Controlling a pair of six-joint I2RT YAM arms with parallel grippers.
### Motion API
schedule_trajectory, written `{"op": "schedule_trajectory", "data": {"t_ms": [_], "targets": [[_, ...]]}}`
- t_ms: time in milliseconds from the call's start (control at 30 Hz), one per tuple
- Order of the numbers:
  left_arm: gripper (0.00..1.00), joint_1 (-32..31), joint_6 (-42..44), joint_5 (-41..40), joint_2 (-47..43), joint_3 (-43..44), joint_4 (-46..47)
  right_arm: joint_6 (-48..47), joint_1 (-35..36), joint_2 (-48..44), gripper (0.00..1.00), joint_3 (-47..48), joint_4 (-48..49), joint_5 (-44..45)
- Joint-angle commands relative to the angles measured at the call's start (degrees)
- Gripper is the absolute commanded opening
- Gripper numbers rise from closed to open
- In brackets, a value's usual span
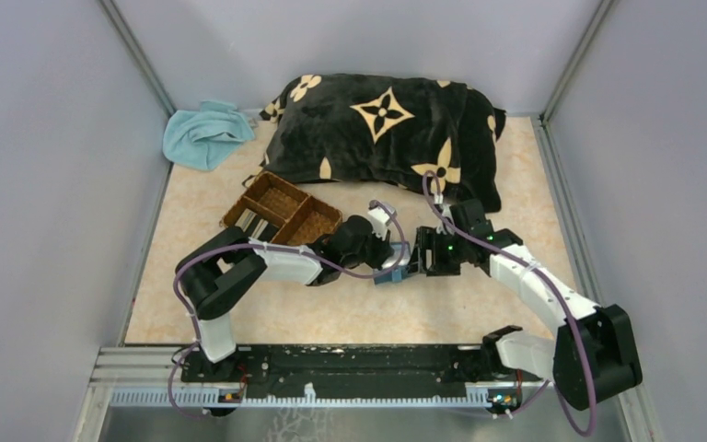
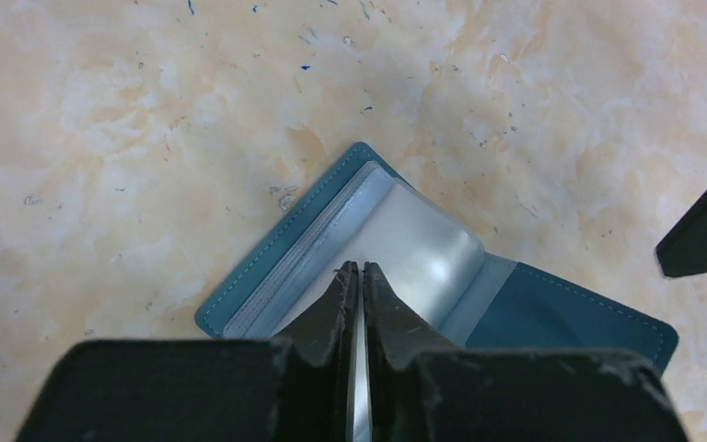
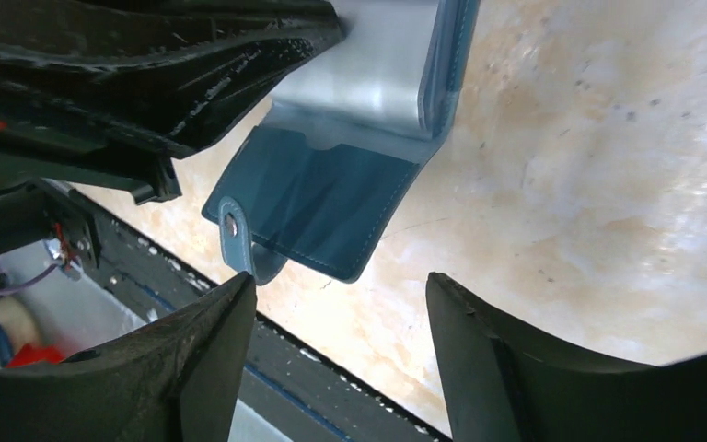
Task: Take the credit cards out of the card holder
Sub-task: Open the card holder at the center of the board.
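Observation:
The teal-blue card holder point(image 2: 571, 318) lies open on the table, its pale grey inner sleeves point(image 2: 414, 239) bowed upward. My left gripper point(image 2: 355, 267) is shut on a thin pale sheet of that sleeve stack; I cannot tell whether a credit card is inside it. In the top view the card holder point(image 1: 391, 273) sits between both grippers. My right gripper point(image 3: 339, 278) is open and empty, just short of the holder's clasp tab point(image 3: 235, 239) and the teal flap point(image 3: 331, 198). No loose credit card shows beside the holder.
A brown woven compartment tray point(image 1: 281, 214) stands behind the left arm, with flat grey and dark pieces in its near-left compartment point(image 1: 254, 222). A black flowered pillow point(image 1: 387, 129) and a light blue cloth point(image 1: 204, 133) lie at the back. The table's front rail point(image 3: 267, 368) is close.

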Motion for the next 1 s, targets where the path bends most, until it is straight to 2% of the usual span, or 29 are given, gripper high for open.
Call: {"op": "schedule_trajectory", "data": {"t_ms": [0, 67, 167, 333, 533, 733, 967], "targets": [[0.06, 0.16, -3.57, -0.21, 0.69, -0.54, -0.08, 1.0, -0.12, -4.44, 0.71, 4.71, -1.63, 4.44], [0.01, 0.18, -4.44, 0.53, 0.71, -0.87, -0.36, 2.61, 0.42, -4.87, 0.72, 4.02, -1.23, 3.61], [0.0, 0.11, -6.24, 1.42, 0.74, -1.57, 0.45, 7.31, 1.6, -5.81, 0.73, 0.52, 2.32, 3.5], [0.0, -0.03, -8.94, 1.08, 1.03, -2.25, 0.63, 18.94, 5.07, -8.33, 0.61, -6.07, 9.55, 7.61], [0.0, -0.53, -10.42, 0.53, 1.59, -2.78, 1.03, 31.87, 9.91, -15.27, 0.58, -10.34, 12.28, 16.56], [0.0, -1.4, -11.52, 0.43, 1.74, -3.18, 1.66, 36.51, 10.36, -15.07, 0.57, -12.66, 17.1, 18.6], [0.0, -2.17, -12.45, -0.47, 1.21, -4.77, 2.04, 38.13, 10.87, -10.11, 0.53, -11.36, 20.9, 19.56]]}}
